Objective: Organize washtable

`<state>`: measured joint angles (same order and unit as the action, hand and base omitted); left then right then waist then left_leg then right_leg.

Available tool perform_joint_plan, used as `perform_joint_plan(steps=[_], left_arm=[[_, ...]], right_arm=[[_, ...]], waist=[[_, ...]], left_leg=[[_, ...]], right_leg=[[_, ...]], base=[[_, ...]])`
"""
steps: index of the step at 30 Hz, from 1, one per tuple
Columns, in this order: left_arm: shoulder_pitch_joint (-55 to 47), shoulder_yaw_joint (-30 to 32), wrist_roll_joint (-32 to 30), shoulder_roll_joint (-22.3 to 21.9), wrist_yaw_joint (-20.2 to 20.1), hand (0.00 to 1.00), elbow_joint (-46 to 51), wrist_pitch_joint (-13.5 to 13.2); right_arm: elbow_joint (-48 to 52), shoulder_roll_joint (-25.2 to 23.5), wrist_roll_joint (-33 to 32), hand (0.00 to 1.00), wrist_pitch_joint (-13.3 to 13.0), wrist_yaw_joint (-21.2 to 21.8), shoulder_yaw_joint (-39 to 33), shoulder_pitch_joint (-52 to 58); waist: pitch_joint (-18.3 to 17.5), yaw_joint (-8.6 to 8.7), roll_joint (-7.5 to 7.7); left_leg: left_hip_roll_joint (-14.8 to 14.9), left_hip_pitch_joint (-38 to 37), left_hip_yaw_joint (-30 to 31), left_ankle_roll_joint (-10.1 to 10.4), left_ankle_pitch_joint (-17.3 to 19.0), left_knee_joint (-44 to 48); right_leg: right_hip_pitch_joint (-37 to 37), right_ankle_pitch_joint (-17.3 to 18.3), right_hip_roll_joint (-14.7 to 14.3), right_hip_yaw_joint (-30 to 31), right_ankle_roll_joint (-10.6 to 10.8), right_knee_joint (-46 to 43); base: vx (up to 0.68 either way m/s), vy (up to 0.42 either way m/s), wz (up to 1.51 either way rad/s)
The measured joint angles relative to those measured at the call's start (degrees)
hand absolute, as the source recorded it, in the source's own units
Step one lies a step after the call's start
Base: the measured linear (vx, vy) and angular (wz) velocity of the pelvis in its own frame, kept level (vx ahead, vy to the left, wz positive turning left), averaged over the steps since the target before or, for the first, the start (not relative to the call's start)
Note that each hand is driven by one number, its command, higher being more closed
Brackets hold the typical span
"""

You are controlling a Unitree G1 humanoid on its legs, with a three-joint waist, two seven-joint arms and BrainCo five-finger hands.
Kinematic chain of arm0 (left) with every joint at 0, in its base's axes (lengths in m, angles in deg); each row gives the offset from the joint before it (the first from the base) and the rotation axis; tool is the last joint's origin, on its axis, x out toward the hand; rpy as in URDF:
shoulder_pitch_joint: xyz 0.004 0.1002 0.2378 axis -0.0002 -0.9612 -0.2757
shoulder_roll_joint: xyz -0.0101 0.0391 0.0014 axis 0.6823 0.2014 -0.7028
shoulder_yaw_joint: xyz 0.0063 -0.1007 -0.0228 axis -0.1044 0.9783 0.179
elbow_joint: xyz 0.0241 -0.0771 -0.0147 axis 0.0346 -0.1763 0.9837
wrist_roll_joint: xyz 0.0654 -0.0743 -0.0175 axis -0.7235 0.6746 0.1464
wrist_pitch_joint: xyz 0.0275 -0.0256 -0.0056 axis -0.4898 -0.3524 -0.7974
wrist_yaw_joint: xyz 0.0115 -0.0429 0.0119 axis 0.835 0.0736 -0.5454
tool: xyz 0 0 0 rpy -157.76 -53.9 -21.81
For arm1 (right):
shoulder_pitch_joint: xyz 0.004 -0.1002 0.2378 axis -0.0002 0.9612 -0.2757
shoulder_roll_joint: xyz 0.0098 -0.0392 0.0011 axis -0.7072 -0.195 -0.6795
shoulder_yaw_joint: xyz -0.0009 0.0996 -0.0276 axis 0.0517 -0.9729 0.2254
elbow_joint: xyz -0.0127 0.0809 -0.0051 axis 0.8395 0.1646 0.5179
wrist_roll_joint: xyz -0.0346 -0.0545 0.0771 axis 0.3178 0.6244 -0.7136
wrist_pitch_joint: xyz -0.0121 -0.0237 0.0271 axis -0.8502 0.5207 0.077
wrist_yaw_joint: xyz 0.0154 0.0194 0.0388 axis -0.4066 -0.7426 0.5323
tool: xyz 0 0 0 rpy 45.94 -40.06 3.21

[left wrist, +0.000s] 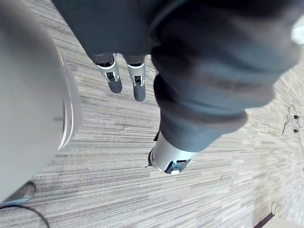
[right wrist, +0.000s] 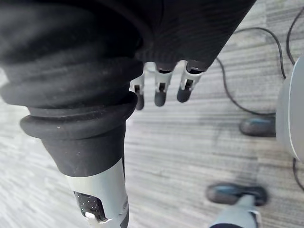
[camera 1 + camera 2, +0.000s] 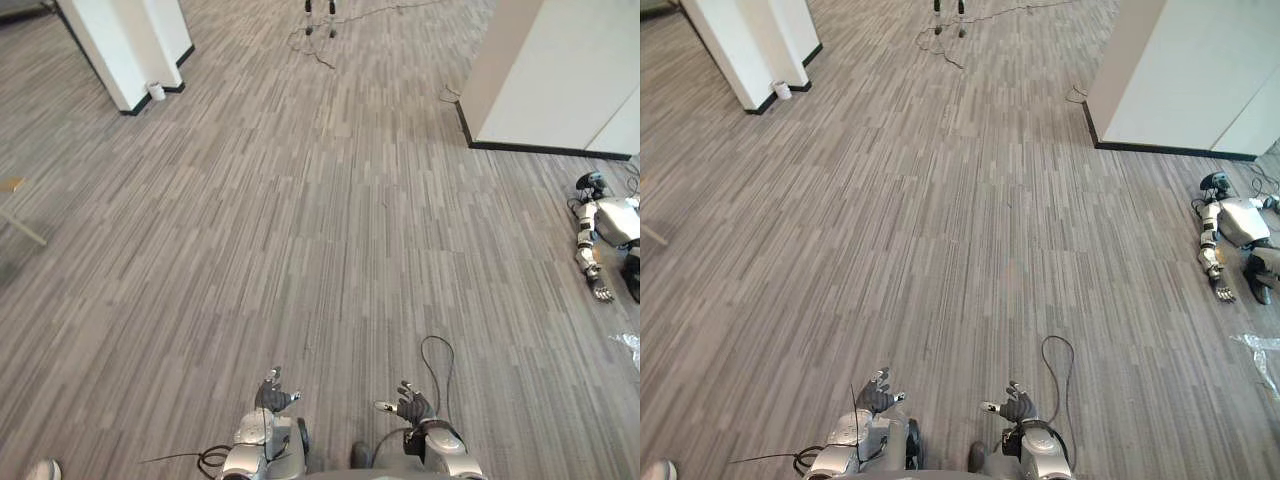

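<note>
your left hand [image 3: 272, 395] and right hand [image 3: 410, 403] hang low, fingers spread, holding nothing. ahead is carpet [image 3: 300, 220] between white walls [image 3: 560, 80]; you must still find the washtable, so turn slowly, keeping wide of the robot [image 3: 600, 235] lying at right.

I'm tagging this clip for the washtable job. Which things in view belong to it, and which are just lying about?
Job: left hand, right hand, both open, holding nothing.
Lying about: another robot flat on the floor, small white container by the pillar, stand legs, clear plastic sheet.
</note>
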<state>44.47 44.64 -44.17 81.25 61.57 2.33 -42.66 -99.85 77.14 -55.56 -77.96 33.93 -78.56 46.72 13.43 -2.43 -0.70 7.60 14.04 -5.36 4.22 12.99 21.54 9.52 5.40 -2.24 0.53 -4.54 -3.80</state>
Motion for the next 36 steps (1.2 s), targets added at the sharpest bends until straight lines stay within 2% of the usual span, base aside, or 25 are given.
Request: perform_joint_plan(steps=[1,2,4,5,7,9,11,12,14,16,17,19,20,21,22,23,24,26,27,29,30,31,33,34,36], left_arm=[[-0.41,0.02,0.06,0.05,0.05,0.00,-0.01,-0.08],[-0.94,0.12,0.09,0.33,0.09,0.00,-0.11,-0.29],[-1.21,0.38,0.13,1.17,0.11,0.00,-0.06,-0.42],[-1.33,0.74,0.13,1.82,0.11,0.00,-0.08,-0.39],[-1.17,0.87,0.14,2.61,0.27,0.00,-0.65,-0.31],[-0.81,0.44,0.13,3.86,0.35,0.00,-2.33,-0.08],[-0.86,0.17,0.20,4.37,0.50,0.00,-3.87,0.22],[-0.87,0.16,0.23,4.53,0.53,0.00,-4.56,0.33],[-0.77,0.16,0.92,4.63,0.52,0.00,-5.29,0.33],[-0.73,0.12,1.21,4.49,0.48,0.00,-5.74,0.33],[-0.93,0.12,1.22,4.52,0.48,0.00,-5.80,0.32],[-1.31,0.24,1.20,4.66,0.48,0.00,-6.49,0.24],[-1.51,1.85,1.14,2.49,0.46,0.00,-7.28,0.23],[-0.99,3.41,1.15,1.62,0.44,0.00,-7.06,0.26],[-1.29,4.87,1.15,0.66,0.47,0.00,-6.91,0.33],[-1.32,5.32,1.14,0.33,0.43,0.00,-6.54,0.31],[-1.21,6.68,1.11,0.14,0.23,0.00,-5.53,0.17],[-1.22,6.95,1.20,0.18,0.19,0.00,-3.10,0.01],[-1.50,6.98,1.21,0.68,0.24,0.00,-1.73,-0.36],[-1.69,6.95,1.21,1.66,0.27,0.00,-1.52,-0.67],[-2.28,7.19,1.98,1.89,0.18,0.00,-1.44,-0.77],[-2.72,7.25,2.44,1.68,0.37,0.00,-1.01,-1.02],[-3.01,7.19,2.75,1.46,0.37,0.00,-0.50,-1.16],[-2.99,7.25,3.12,1.42,0.32,0.00,-0.45,-1.26],[-2.91,7.26,3.41,2.06,0.32,0.00,-0.45,-1.45]], right_arm=[[-1.18,0.91,-0.06,0.00,-0.11,-0.11,0.22,-0.24],[-2.16,1.48,-0.07,0.00,-0.13,-0.32,1.03,-0.34],[-2.66,1.58,-0.02,0.00,-0.27,-0.67,1.17,-0.19],[-3.81,1.26,0.11,0.00,-0.34,-0.85,1.17,0.11],[-4.15,0.95,0.70,0.00,-0.27,-0.72,1.12,0.20],[-3.83,0.79,1.66,0.00,-0.68,-0.61,0.78,-0.34],[-3.65,0.88,2.01,0.00,-0.92,0.09,0.70,-0.51],[-3.32,0.93,2.16,0.00,-1.11,0.29,0.78,-0.68],[-2.57,1.12,2.16,0.00,-1.51,0.28,0.68,-1.39],[-2.46,1.84,2.11,0.00,-1.67,0.28,0.56,-2.20],[-2.59,2.05,2.10,0.00,-1.72,0.26,0.44,-2.53],[-2.67,2.07,2.11,0.00,-1.70,0.27,-0.09,-2.50],[-2.39,2.66,2.17,0.00,-1.55,0.37,-1.09,-2.55],[-1.42,2.71,2.18,0.00,-1.15,0.28,-1.65,-2.37],[-0.93,2.90,2.14,0.00,-0.85,0.29,-1.59,-2.36],[-0.89,2.85,2.14,0.00,-0.63,0.28,-1.55,-2.34],[-0.48,2.34,2.13,0.00,-0.47,0.27,-1.49,-2.03],[-0.66,1.69,2.12,0.00,-0.16,0.25,-1.39,-1.84],[-2.59,1.62,2.09,0.00,-0.18,0.23,-0.37,-1.85],[-4.61,1.69,2.10,0.00,-0.05,0.22,0.87,-2.66],[-4.63,1.50,2.09,0.00,-0.09,0.18,0.99,-2.78],[-4.79,1.52,2.10,0.00,-0.18,0.04,1.01,-1.87],[-5.90,1.82,2.11,0.00,-0.21,0.03,1.33,-1.97],[-6.71,1.95,2.12,0.00,-0.18,-0.05,1.59,-1.98],[-7.02,1.59,2.14,0.00,-0.25,-0.01,1.48,-1.28]], waist=[[-0.42,-0.12,-0.85],[-0.83,-0.31,-0.82],[-1.74,-0.29,0.20],[-2.66,-0.39,1.90],[-3.13,-1.55,2.66],[-2.47,-1.03,3.67],[-1.87,-0.04,3.22],[-1.77,0.46,2.98],[-1.52,1.68,3.09],[-1.10,2.03,2.61],[-0.92,2.46,2.73],[-0.80,2.99,2.96],[-1.93,3.12,0.50],[-1.84,3.22,-0.64],[-1.80,3.07,-1.65],[-1.73,3.01,-2.00],[-0.70,3.13,-2.34],[0.27,1.26,-1.76],[0.08,0.59,-0.93],[0.04,-1.66,0.09],[0.28,-1.67,0.05],[0.14,-1.65,-0.31],[-0.18,-1.98,-0.87],[-1.18,-2.75,0.09],[-2.08,-2.87,2.04]], left_leg=[[0.41,-0.05,0.41,0.83,-4.04,-5.52],[-0.26,-1.33,-0.18,0.17,-7.61,-4.84],[-2.54,-1.37,-1.41,-1.14,-7.31,-2.21],[-4.41,-1.55,-3.24,-3.28,-5.93,-0.96],[-5.98,-4.01,-5.75,-5.30,-4.70,-1.96],[-8.71,-10.79,-6.68,-7.33,-3.35,-5.93],[-9.83,-17.41,-6.40,-8.81,-2.24,-8.92],[-9.71,-21.78,-6.03,-9.13,-1.38,-11.70],[-9.61,-25.07,-5.43,-9.17,-0.81,-14.52],[-9.46,-28.02,-4.85,-8.29,-0.16,-17.16],[-9.51,-29.68,-3.83,-7.14,0.53,-18.26],[-9.77,-32.96,-1.36,-4.97,2.82,-18.83],[-6.15,-32.17,2.48,-3.61,4.21,-8.03],[-4.66,-28.05,1.37,-1.58,2.92,2.16],[-2.94,-23.82,0.97,2.73,-0.12,13.54],[-1.94,-21.74,0.14,3.32,-0.28,18.54],[0.26,-18.07,-2.62,1.55,0.80,28.98],[2.79,-12.54,-7.40,-2.90,3.46,34.94],[2.61,-8.04,-10.79,-5.26,4.98,32.55],[0.61,-2.95,-12.22,-5.58,5.14,21.39],[-0.71,0.03,-10.63,-4.11,3.51,9.95],[-1.36,1.14,-9.46,-1.65,-1.12,-3.05],[-0.37,2.64,-9.08,-0.59,-5.49,-8.77],[-2.02,2.27,-9.55,-3.33,-11.50,-6.77],[-4.82,2.92,-9.05,-5.75,-11.56,-4.04]], right_leg=[[0.96,2.36,0.23,1.53,1.36,-0.81],[2.45,4.39,1.51,2.99,2.59,-1.36],[3.13,7.11,4.40,4.16,4.07,-2.21],[2.45,8.77,6.64,4.74,5.08,-5.02],[-2.78,9.82,8.26,5.84,6.61,-17.50],[-10.23,7.47,10.77,3.75,11.92,-37.80],[-14.14,10.08,11.56,-1.10,9.59,-45.95],[-17.83,12.37,11.07,-6.20,7.78,-45.13],[-23.52,12.96,9.68,-11.22,7.41,-38.41],[-27.82,9.30,7.62,-13.24,6.63,-26.27],[-28.45,4.09,6.36,-13.24,6.73,-16.46],[-28.11,-2.45,5.33,-12.65,5.14,-8.87],[-27.40,-5.92,4.11,-13.21,0.33,-16.76],[-25.88,-4.33,3.25,-14.04,-0.05,-16.50],[-23.47,-3.58,2.22,-13.82,-0.82,-15.07],[-21.65,-3.23,1.41,-13.38,-1.10,-13.92],[-15.02,-0.84,-0.19,-12.03,-0.94,-9.64],[-7.79,1.01,-0.82,-10.62,-0.92,-6.13],[-4.78,1.42,-0.19,-9.59,-0.73,-3.83],[-2.96,2.79,1.59,-7.62,0.70,-3.22],[-1.18,3.79,2.95,-6.64,2.26,-2.22],[1.26,4.82,4.11,-6.26,3.75,-0.49],[4.26,6.69,4.79,-5.59,5.61,0.85],[6.59,8.31,7.18,-5.04,6.99,1.46],[6.89,8.19,9.80,-5.21,7.41,-0.55]], base=[[0.43,0.361,-0.53],[0.40,0.348,-0.54],[0.41,0.319,-0.36],[0.54,0.346,-0.56],[0.44,0.277,-0.61],[0.38,0.255,-0.20],[0.47,0.243,0.06],[0.44,0.163,0.19],[0.51,0.121,0.27],[0.51,0.066,0.25],[0.44,0.021,0.39],[0.95,-0.076,0.89],[1.46,-0.203,0.98],[1.46,-0.230,0.50],[0.61,-0.106,-0.26],[0.72,-0.067,-0.27],[0.58,-0.030,-0.13],[0.52,0.020,-0.15],[0.38,0.058,-0.35],[0.36,0.106,-0.63],[0.50,0.195,-0.64],[0.45,0.203,-0.44],[0.51,0.280,-0.32],[0.65,0.374,-0.31],[0.67,0.362,-0.17]])
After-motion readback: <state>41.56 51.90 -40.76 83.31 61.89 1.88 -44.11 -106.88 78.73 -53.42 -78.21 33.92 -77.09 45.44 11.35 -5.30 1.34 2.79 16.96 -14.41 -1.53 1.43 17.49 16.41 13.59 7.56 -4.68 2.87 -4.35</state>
